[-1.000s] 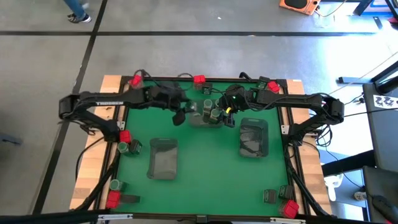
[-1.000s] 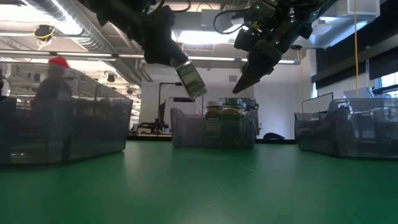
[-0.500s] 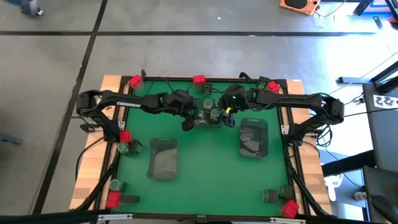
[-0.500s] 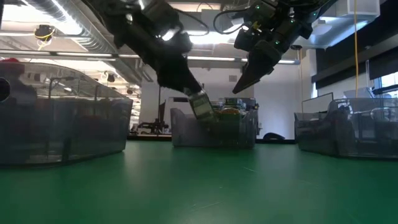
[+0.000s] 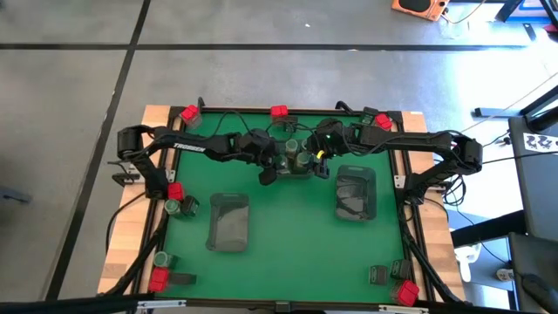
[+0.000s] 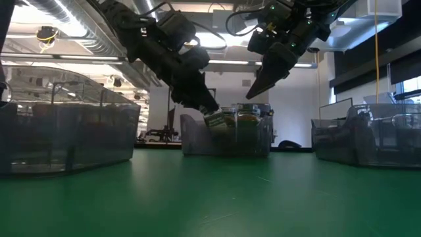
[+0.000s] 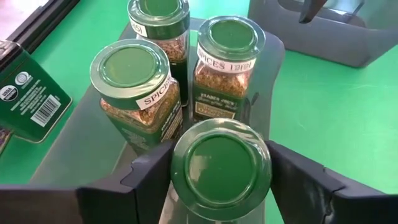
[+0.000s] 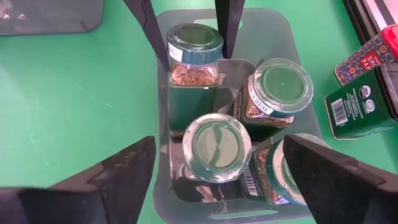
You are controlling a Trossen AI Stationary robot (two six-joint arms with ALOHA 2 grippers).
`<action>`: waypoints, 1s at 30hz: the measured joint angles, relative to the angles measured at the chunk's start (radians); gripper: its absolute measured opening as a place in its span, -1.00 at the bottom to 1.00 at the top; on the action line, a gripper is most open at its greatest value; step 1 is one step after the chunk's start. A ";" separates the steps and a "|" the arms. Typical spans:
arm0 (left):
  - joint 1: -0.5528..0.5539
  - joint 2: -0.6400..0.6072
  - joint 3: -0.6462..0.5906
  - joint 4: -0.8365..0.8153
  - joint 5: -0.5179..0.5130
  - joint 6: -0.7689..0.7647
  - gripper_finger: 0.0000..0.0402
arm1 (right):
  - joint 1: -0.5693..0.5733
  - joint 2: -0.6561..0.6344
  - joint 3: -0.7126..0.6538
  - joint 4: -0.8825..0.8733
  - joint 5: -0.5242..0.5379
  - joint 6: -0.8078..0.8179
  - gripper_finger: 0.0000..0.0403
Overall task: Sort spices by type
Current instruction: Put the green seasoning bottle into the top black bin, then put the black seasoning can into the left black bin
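Left gripper (image 7: 221, 171) fingers flank green-lidded round glass spice jar (image 7: 221, 163), grip uncertain, inside clear grey plastic tray (image 7: 81, 146) beside 3 jars; right gripper (image 8: 214, 168) wide open above same tray

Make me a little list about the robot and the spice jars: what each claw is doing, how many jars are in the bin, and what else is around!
left gripper: down in the middle tray, fingers on both sides of a green-lidded jar, about to let it go
right gripper: open, empty, hovering above the same tray
jars in that tray: four, three upright and the one between the left fingers tilted
other trays: two more grey trays nearer the front
leftovers: red boxes, dark tins and jars along the table edges
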 joint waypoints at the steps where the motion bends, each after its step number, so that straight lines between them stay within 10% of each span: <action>1: 0.000 0.000 0.000 0.000 0.000 -0.002 0.25 | 0.000 0.000 0.000 0.000 0.000 0.000 0.74; 16: 0.001 -0.056 0.059 -0.134 0.001 0.008 0.36 | 0.000 0.000 0.000 0.000 0.000 0.000 0.74; 30: -0.073 -0.434 0.089 -0.643 -0.039 -0.123 0.36 | 0.000 0.000 0.000 0.006 0.000 -0.002 0.74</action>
